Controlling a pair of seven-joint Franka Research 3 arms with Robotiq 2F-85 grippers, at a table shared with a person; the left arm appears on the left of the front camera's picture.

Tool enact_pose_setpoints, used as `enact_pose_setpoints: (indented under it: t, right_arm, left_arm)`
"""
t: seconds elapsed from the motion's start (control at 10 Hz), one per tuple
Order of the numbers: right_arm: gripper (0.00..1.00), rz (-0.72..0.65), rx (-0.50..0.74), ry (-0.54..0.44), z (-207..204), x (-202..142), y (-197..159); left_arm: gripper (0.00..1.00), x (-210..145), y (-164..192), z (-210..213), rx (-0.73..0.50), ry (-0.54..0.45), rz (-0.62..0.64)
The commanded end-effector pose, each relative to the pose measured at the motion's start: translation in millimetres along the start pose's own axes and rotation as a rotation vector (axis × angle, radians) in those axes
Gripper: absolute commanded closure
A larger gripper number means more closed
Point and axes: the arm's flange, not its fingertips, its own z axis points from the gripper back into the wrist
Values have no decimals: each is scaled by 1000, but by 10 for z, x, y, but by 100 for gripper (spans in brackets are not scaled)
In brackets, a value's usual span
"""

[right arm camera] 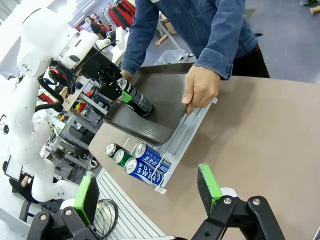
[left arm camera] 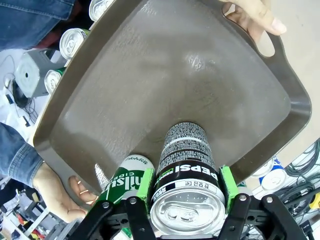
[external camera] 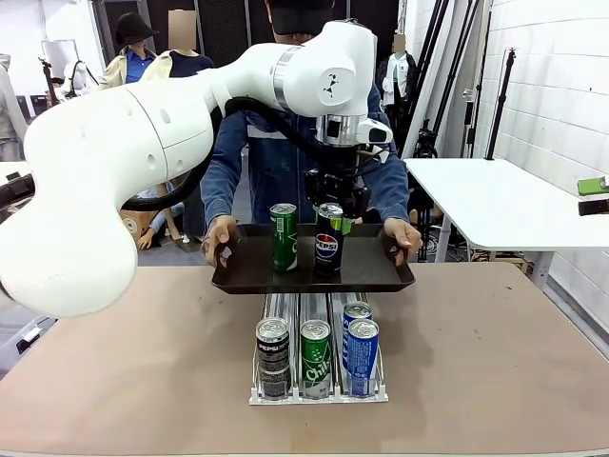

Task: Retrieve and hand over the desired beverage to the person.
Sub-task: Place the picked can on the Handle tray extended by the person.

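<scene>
The person [external camera: 276, 157] in a blue denim jacket holds a dark brown tray [external camera: 381, 274] by both handles at the table's far side. On the tray stand a black Pepsi can [external camera: 328, 246] and a green can [external camera: 284, 238], both upright. My left gripper [external camera: 330, 221] comes down from above and is shut on the Pepsi can [left arm camera: 185, 150], its green pads pressed to both sides. The green can [left arm camera: 125, 181] stands right beside it. My right gripper [right arm camera: 147, 192] hovers open over the table's right side, with nothing between its fingers.
A clear rack [external camera: 319, 395] below the tray holds a black Pepsi can [external camera: 273, 354], a green can [external camera: 315, 354] and two blue cans [external camera: 362, 354]. The person's hands [left arm camera: 255, 17] grip the tray's handles. A white side table [external camera: 504, 200] stands at the right.
</scene>
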Motion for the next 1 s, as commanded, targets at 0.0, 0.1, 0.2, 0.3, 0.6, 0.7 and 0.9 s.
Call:
enact_pose_setpoints:
  t: [0.0, 0.1, 0.2, 0.3, 0.6, 0.7, 0.9]
  right_arm:
    - [0, 7, 19, -18, -8, 20, -1]
    - [0, 7, 19, -18, -8, 20, -1]
    - [0, 7, 19, -18, -8, 20, -1]
    - [0, 7, 19, -18, -8, 20, -1]
    - [0, 7, 19, -18, -8, 20, -1]
    - [0, 7, 19, -18, -8, 20, -1]
    - [0, 7, 19, -18, -8, 20, -1]
  left_arm:
    - [25, 151, 35, 160, -30, -4, 17]
    - [5, 149, 36, 161, -31, -7, 16]
    - [0, 148, 38, 158, -32, -9, 14]
    - [0, 146, 40, 158, -34, -11, 14]
    - [0, 108, 64, 233, -34, -30, 17]
    - [0, 80, 63, 304, -24, -46, 21]
    - [0, 41, 83, 384, -22, -70, 23]
